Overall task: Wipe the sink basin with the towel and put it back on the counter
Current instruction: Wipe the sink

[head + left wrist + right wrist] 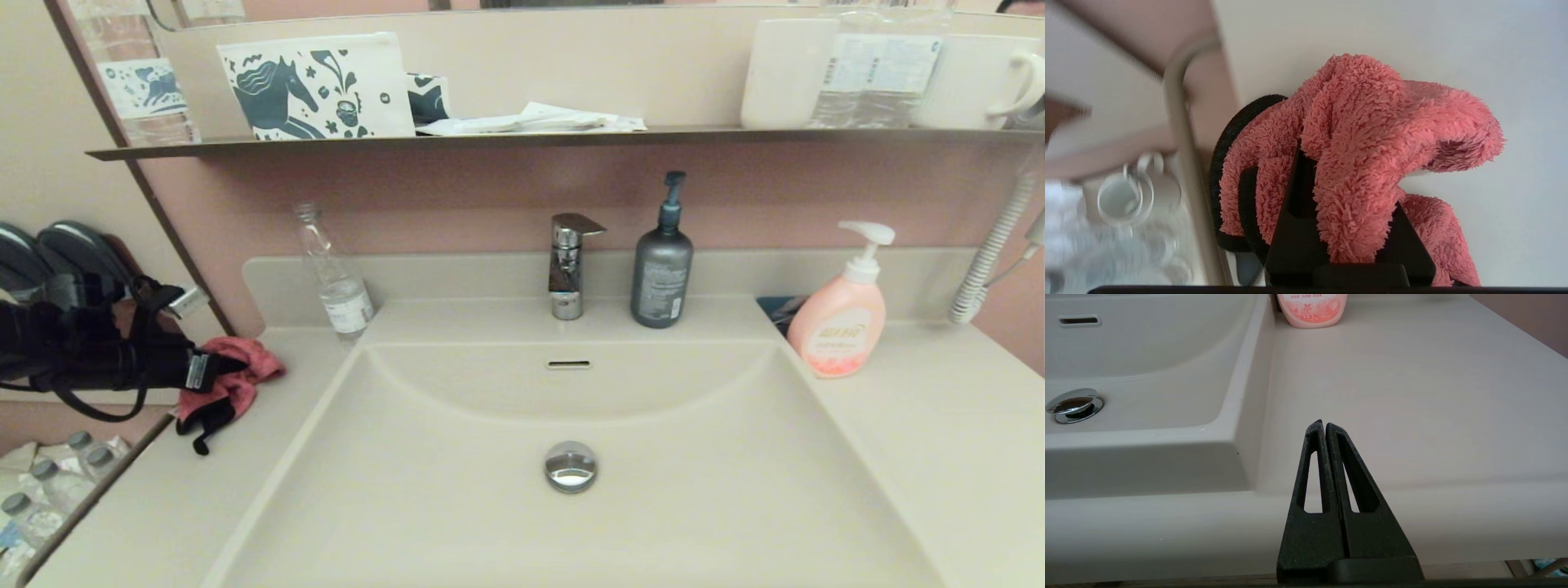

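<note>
Our left gripper [214,369] has its jaws clamped on the towel [237,377], pinching a fold of coral pile between the 2 fingers [1294,228]; most of the cloth bunches beyond the fingertips and some hangs below them, with the black trim curling to one side. The bundle sits over the counter [163,506] at the basin's left side, and we cannot tell whether the drooping corner touches the surface. The sink basin [457,506] lies well off to the right of the jaws and looks dry and bare around the drain plug [571,466].

We judge the wiping not yet begun. To do it well, we carry the cloth clear of the rim, keep away from the water bottle [336,282] just behind the jaws, then lower until the pile, not the fingers, presses the slope, and sweep in overlapping passes.

Our right gripper [1325,425] rests parked over the counter's near right edge, its jaws closed on nothing.
</note>
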`<state>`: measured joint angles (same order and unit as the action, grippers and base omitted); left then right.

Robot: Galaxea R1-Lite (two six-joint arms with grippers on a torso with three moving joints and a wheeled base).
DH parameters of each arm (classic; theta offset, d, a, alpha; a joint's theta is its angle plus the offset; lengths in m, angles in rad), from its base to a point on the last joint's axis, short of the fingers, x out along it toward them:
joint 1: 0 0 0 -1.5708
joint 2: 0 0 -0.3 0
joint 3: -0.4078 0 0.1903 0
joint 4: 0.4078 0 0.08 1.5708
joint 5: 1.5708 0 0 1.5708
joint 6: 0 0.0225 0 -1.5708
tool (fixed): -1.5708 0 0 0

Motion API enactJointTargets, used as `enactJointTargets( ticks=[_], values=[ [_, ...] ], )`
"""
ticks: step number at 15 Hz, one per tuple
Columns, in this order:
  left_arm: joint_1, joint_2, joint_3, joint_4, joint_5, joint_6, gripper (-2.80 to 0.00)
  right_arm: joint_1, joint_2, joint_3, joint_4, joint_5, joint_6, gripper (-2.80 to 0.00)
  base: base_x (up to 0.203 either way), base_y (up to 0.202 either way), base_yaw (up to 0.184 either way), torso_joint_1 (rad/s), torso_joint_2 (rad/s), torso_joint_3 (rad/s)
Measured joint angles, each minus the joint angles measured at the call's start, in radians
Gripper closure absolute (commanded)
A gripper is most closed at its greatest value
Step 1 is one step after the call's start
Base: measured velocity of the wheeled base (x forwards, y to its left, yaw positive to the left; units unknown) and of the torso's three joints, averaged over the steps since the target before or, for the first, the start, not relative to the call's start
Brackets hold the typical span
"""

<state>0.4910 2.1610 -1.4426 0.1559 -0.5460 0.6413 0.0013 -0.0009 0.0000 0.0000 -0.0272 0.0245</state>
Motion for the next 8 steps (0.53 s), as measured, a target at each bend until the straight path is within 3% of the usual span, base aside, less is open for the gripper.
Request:
enactJointTargets(
  ticks=[8],
  values=[
    [0.07,-0.104,0.153,0.019,-0.009,0.019,0.0,0.0,0.0,0.0,0.0,0.0,0.0,0.0,0.0,0.0,0.0,0.0,0.0,0.0]
  ],
)
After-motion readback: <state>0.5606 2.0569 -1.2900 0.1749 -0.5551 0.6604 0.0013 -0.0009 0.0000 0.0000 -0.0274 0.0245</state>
